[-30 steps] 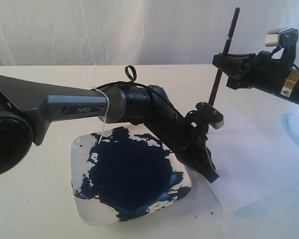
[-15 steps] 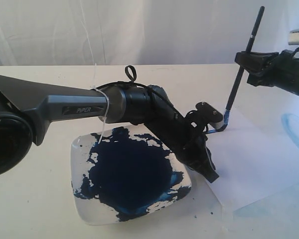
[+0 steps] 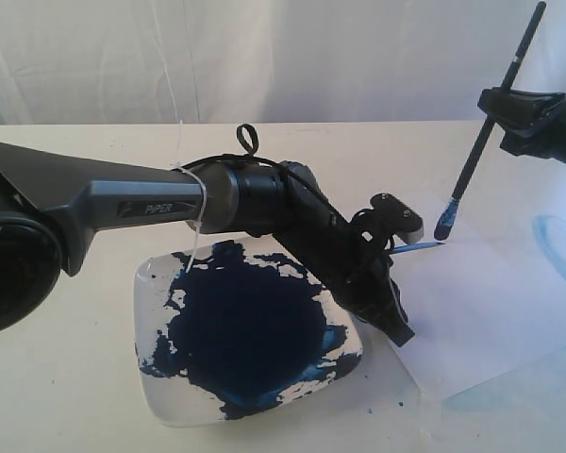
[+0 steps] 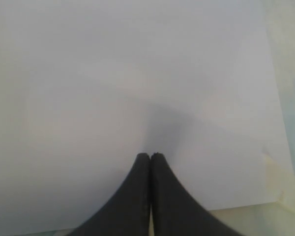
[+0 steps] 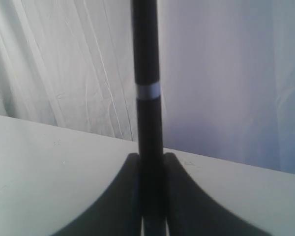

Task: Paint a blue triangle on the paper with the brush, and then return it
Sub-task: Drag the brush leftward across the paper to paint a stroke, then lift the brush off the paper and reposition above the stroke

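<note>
White paper (image 3: pixel 491 293) lies flat on the worktop (image 3: pixel 66 377) just beside the square plate (image 3: pixel 153 278), on the plate's right in the exterior view. The plate is smeared with dark blue paint over most of its middle. The left claw (image 3: pixel 403 334) reaches over the plate's far corner and comes down on the left edge of the sheet next to the plate. In the left wrist view its fingers (image 4: pixel 137 187) are pressed together with nothing between them, tips on the paper (image 4: pixel 113 73).

The right claw (image 3: pixel 498 106) is well beyond the plate, up over the paper, and grips the brush (image 3: pixel 472 160) by its black handle. The right wrist view shows its fingers (image 5: pixel 123 196) clamped on the brush (image 5: pixel 147 59) below the silver band (image 5: pixel 148 91). The brush leans with its handle tilted away from the plate and its blue-stained bristles (image 3: pixel 444 226) pointing down at the sheet. I cannot tell whether the bristles touch the paper. A thin blue stroke (image 3: pixel 420 247) runs on the sheet from the bristles toward the plate. A pale blue smear (image 3: pixel 558 236) marks the worktop past the paper, far from the plate.
</note>
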Action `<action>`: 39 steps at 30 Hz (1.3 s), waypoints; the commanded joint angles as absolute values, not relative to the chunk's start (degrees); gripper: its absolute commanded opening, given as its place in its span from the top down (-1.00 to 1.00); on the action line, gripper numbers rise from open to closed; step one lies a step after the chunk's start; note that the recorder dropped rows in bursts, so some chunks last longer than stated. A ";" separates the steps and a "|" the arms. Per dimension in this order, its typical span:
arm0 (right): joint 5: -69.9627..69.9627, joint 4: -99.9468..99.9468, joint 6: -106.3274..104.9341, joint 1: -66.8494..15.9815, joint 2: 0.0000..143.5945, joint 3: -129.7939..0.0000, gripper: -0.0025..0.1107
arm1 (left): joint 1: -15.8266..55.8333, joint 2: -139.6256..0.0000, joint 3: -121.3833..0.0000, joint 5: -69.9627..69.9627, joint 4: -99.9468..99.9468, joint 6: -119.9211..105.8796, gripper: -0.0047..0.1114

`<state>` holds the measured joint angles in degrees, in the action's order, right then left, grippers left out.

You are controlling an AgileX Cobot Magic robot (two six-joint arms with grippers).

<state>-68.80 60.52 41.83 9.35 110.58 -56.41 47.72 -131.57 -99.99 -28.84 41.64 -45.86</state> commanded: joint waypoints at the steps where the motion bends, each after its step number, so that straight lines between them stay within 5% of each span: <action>1: -69.96 59.32 41.09 9.76 110.39 -56.68 0.96 | 48.08 -131.19 -100.10 -29.37 41.67 -46.08 0.92; 10: -69.96 59.58 42.02 9.76 101.04 -56.68 0.96 | 46.43 -120.54 -100.10 -26.98 38.05 -45.64 0.92; 21: -69.78 73.18 54.67 9.76 84.10 -56.47 0.96 | 41.25 -113.77 -99.78 -47.00 36.36 -44.32 0.92; 39: -40.62 57.17 73.88 9.76 59.84 -36.81 0.96 | 39.84 -111.04 -96.26 -46.09 36.13 -41.73 0.92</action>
